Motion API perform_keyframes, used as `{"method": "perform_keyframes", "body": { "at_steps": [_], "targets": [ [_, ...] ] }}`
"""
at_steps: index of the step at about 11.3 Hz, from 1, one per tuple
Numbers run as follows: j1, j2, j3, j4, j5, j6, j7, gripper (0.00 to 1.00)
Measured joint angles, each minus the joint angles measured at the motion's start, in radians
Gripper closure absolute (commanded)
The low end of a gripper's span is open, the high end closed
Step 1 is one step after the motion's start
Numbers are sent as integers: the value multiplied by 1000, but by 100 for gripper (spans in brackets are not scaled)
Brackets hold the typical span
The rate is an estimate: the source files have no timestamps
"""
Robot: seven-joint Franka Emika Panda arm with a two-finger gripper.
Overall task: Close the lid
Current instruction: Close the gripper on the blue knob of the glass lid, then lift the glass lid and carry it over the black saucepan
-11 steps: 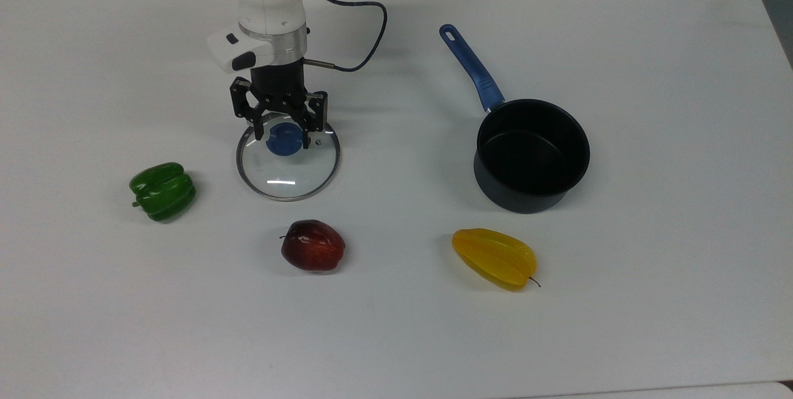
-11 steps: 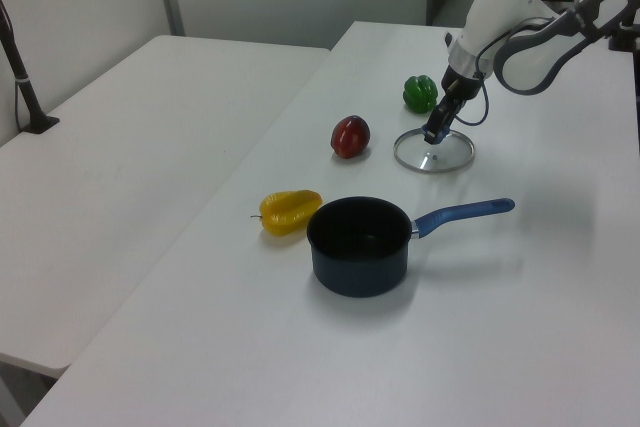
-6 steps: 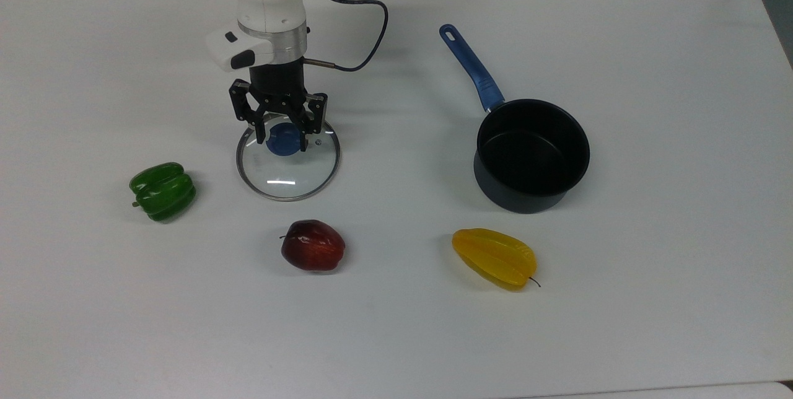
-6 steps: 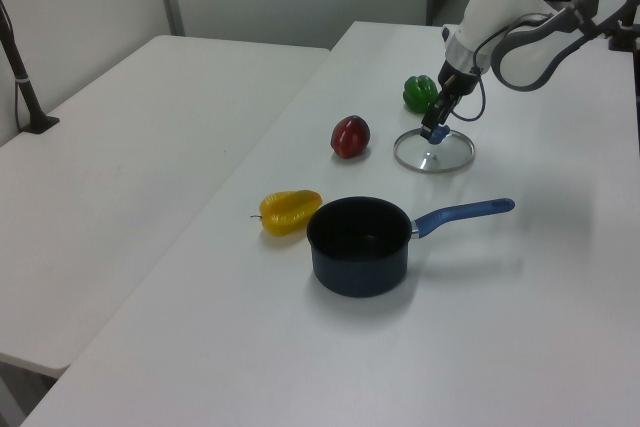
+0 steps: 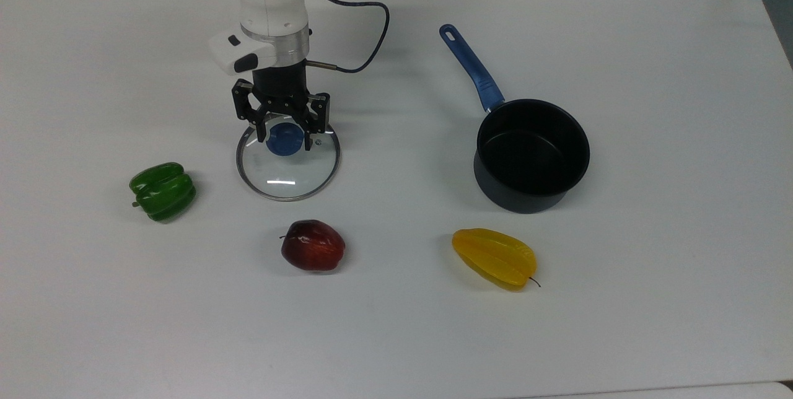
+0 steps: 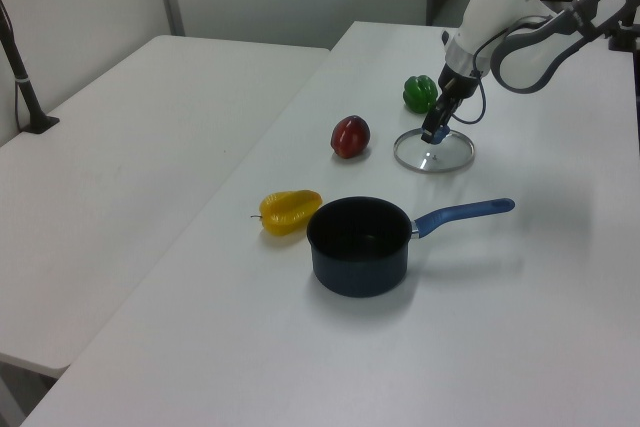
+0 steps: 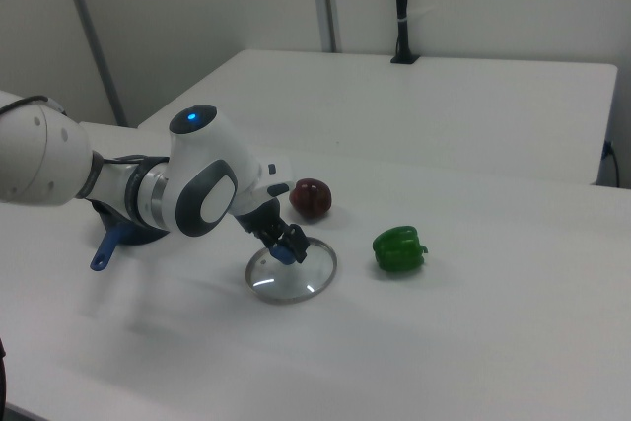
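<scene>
Under end effector point(image 5: 285, 136), lid point(image 5: 288, 170).

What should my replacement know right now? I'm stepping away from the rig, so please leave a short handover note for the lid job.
Gripper: down at the lid's blue knob, a finger on either side; grip not confirmed.
Lid: flat on the table, to the top view's left of the pot.
Pot: open, empty, blue handle pointing toward the robot's side.
Done: approach to the knob.
Left: grasp, lift, carry to the pot, set the lid on its rim.
</scene>
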Motion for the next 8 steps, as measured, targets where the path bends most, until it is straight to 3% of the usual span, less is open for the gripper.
{"method": "perform_keyframes", "body": {
  "at_steps": [2,7,8],
  "targets": [
    [2,0,0,0,-16,-25,0,26],
    [2,0,0,2,-20,-27,0,27],
    [2,0,0,3,-20,-27,0,35]
  ]
}}
